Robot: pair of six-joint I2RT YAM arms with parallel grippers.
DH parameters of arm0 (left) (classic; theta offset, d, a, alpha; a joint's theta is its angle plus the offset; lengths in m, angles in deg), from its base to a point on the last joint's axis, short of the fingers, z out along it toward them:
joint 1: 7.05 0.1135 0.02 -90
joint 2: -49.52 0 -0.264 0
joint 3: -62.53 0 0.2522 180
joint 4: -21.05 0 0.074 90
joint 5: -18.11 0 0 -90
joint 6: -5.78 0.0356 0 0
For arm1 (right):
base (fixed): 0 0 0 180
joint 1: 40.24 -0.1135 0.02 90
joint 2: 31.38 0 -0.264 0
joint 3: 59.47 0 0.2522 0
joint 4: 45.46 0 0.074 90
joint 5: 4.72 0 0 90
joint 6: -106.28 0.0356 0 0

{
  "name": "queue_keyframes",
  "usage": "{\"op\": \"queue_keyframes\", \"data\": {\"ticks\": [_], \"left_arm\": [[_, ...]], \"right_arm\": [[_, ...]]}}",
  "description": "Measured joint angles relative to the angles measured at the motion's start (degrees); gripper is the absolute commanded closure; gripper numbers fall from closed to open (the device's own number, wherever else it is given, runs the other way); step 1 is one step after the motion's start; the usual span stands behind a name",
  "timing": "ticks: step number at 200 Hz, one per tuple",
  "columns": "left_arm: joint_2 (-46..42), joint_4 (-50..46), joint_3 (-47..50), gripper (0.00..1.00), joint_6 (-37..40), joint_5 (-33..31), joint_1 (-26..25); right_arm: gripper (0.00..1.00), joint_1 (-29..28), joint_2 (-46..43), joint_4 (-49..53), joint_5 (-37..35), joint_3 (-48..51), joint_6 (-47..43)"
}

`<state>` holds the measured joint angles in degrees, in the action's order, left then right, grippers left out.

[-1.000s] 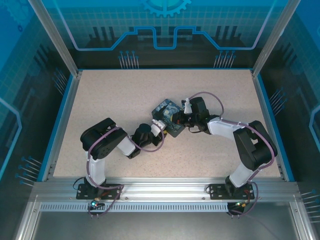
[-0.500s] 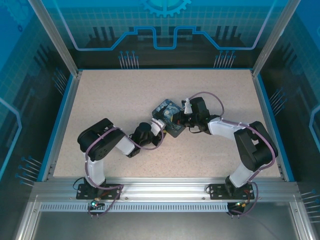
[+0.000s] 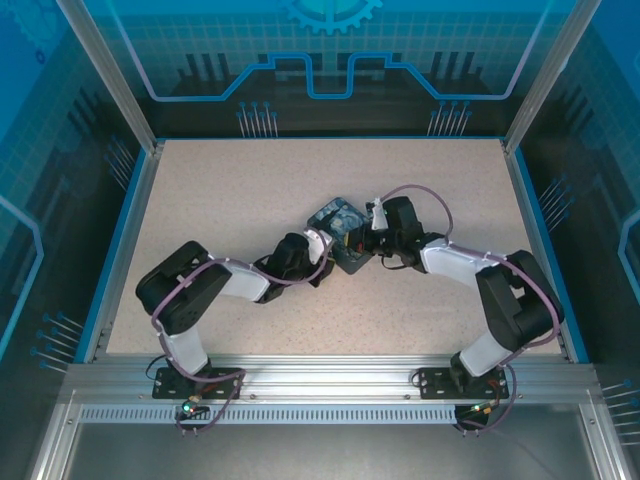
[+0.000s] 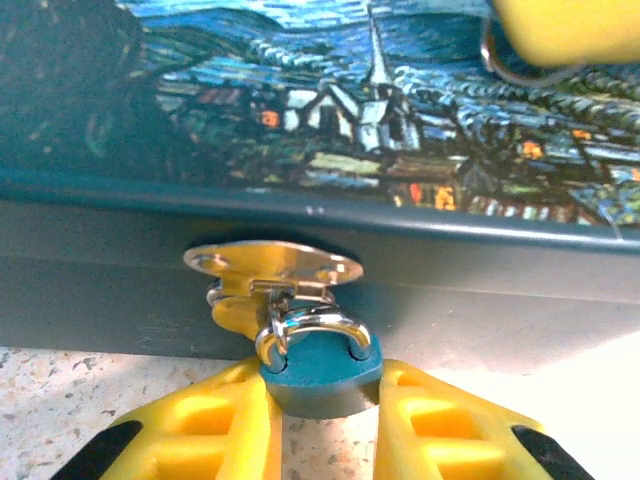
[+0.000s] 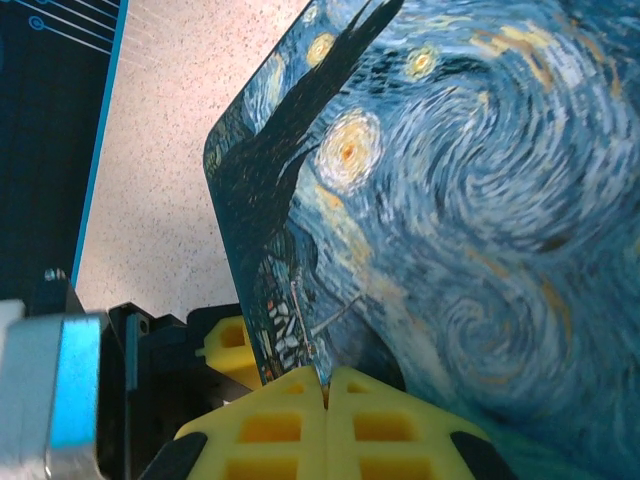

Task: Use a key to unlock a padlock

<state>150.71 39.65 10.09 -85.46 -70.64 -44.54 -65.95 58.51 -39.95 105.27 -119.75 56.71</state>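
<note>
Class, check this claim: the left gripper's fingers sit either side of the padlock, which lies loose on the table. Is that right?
Not quite. In the left wrist view the left gripper does flank the padlock, but its shackle is hooked through the hasp on the tin.

The tin (image 3: 335,217) lies on the table (image 3: 250,190); the left gripper (image 3: 322,243) is at its left edge, the right gripper (image 3: 362,238) at its right.

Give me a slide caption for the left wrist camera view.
The left gripper pinches the small padlock hanging from the hasp of the painted tin.
</note>
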Motion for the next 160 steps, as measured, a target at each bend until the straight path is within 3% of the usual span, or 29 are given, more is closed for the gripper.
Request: {"op": "queue_keyframes", "data": {"ticks": [86,160], "left_arm": [[-4.1,-22.7,-9.7,0.93,-13.3,2.7,0.0],[-4.2,-26.5,-10.8,0.93,-27.2,6.8,0.0]], "right_arm": [[1.0,0.0,-14.9,2.8,-4.7,10.3,-6.5],[1.0,-1.6,-20.7,2.0,-6.9,20.5,-9.8]]}}
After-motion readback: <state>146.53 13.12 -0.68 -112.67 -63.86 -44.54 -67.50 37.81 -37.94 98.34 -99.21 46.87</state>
